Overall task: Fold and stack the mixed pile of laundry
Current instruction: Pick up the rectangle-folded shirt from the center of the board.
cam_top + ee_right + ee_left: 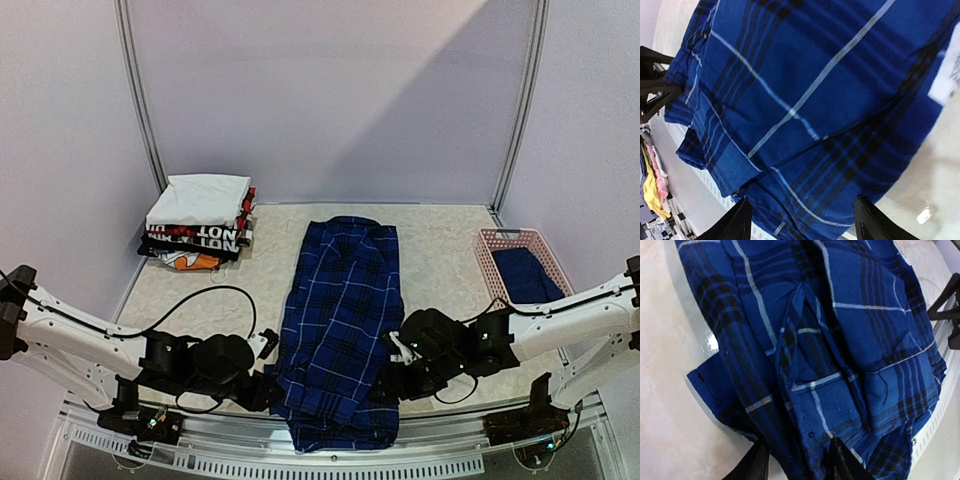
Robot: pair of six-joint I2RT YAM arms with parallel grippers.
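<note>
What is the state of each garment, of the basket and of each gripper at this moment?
plaid shirt: folded into a long strip, flat on the table.
navy garment: loose inside the pink basket.
pink basket: upright, holding the navy garment.
folded stack: folded, piled at the far left.
left gripper: open, astride the shirt's near left edge.
right gripper: wide open at the shirt's near right edge.

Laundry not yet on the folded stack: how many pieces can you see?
2: the plaid shirt spread mid-table, and a navy garment in the pink basket at right. Others may hide beneath it.
</note>
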